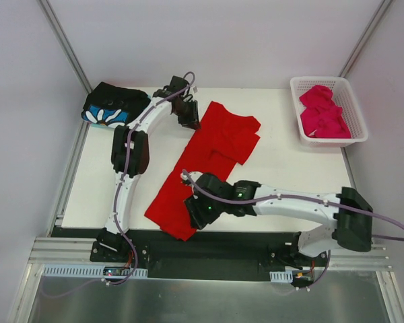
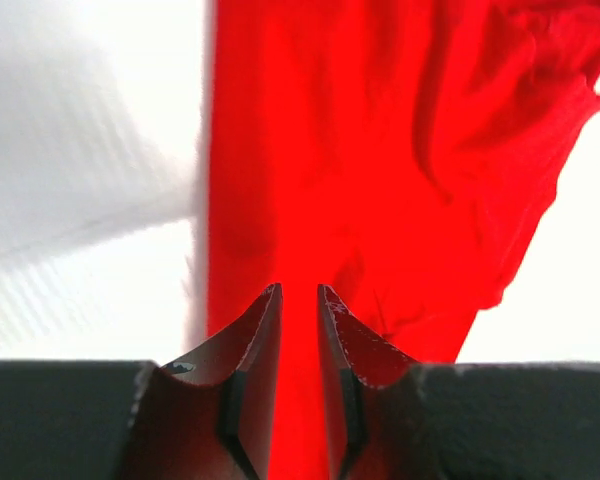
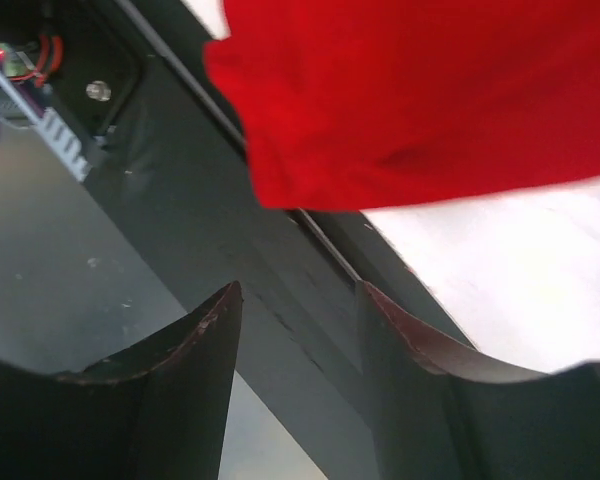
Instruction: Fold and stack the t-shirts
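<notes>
While three t-shirts share one tabletop (image 1: 289, 182), both claws stand at the single red t-shirt (image 1: 212, 145), which lies in a long diagonal strip between them. The left claw (image 2: 298, 290) is at the strip's far end. Its two fingers stand only a narrow slit apart, with red cloth showing in and beyond the slit. Whether they pinch that cloth or merely hang over it cannot be told. To this claw's right, the shirt's upper part is rumpled and doubled over on itself. The right claw (image 3: 300, 290) is at the strip's near end, released, its two fingers about half open with nothing between them. The red hem lies just ahead of its fingertips, lapping over the tabletop's near edge. One black flower-print t-shirt (image 1: 114, 108) sits as a folded bundle to the left of the left claw. One magenta-pink t-shirt (image 1: 323, 114) lies crumpled in the one white lattice basket (image 1: 360, 128), well to the right of both claws.
</notes>
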Robot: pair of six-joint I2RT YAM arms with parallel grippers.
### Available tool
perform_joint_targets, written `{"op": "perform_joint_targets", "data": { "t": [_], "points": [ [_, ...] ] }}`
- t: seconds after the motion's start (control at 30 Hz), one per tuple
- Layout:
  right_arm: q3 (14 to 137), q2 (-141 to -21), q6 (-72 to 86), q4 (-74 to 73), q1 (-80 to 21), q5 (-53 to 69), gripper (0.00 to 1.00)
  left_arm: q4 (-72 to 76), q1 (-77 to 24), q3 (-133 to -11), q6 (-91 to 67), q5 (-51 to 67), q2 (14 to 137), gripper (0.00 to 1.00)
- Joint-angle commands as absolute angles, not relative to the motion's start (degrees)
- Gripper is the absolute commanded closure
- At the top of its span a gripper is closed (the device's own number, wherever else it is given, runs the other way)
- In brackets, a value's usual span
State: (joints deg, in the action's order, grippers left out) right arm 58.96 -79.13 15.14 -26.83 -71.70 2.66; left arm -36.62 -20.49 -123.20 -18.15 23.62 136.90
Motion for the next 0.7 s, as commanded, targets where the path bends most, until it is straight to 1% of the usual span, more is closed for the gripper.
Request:
{"op": "perform_joint_targets", "data": {
  "t": [0.0, 0.13, 0.2, 0.43, 0.63, 0.67],
  "points": [
    [63.45, -88.73, 13.27, -14.6, -73.56, 14.49, 0.48, -38.5, -18.28, -127.53, -21.09, 27.51, 139.39, 0.8],
    [65.83, -94.56, 13.71, -10.81, -74.97, 18.19, 0.49, -38.41, -18.02, -129.37, -21.18, 30.58, 142.2, 0.79],
    [66.18, -95.71, 13.8, -9.76, -75.15, 18.98, 0.49, -37.88, -18.02, -129.9, -21.27, 34.6, 143.08, 0.79],
    [66.18, -98.44, 13.89, -9.4, -75.15, 19.77, 0.49, -36.39, -18.19, -130.34, -20.22, 39.8, 143.62, 0.78],
    [66.09, -100.1, 14.5, -9.05, -75.15, 19.86, 0.49, -34.98, -18.46, -131.04, -20.39, 41.84, 141.16, 0.77],
    [66.01, -100.37, 14.59, -9.05, -75.06, 20.04, 0.49, -35.59, -18.54, -130.87, -20.13, 38.7, 140.46, 0.77]
  ]
}}
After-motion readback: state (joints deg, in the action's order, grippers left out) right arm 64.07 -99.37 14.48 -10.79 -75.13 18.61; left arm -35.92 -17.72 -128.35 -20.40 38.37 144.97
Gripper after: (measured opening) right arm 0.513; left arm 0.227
